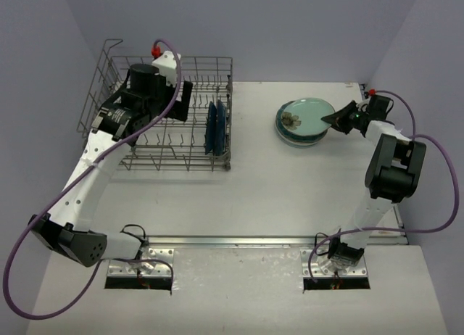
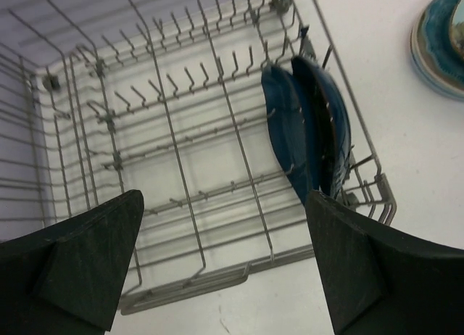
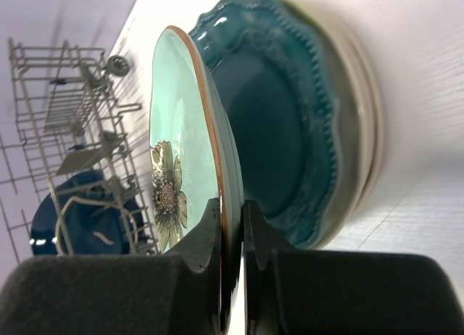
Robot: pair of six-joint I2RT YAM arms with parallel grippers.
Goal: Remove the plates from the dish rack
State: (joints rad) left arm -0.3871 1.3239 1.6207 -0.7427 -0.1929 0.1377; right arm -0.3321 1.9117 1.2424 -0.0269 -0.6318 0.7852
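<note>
Right end effector (image 3: 232,213) is pinching a flowered green plate (image 3: 181,132) over the teal scalloped plate (image 3: 290,132); left end effector (image 2: 223,201) is hovering wide open, empty, above dish rack (image 2: 217,278) holding two dark blue plates (image 2: 312,125).

Soft, even overhead light kept the white table (image 1: 275,183) bright, almost washed out in the right wrist view. The dish rack (image 1: 170,143) cast only faint shadows. Close fingers (image 3: 109,291) were dark and blurred; small highlights gleamed on the teal plate (image 3: 290,132).
</note>
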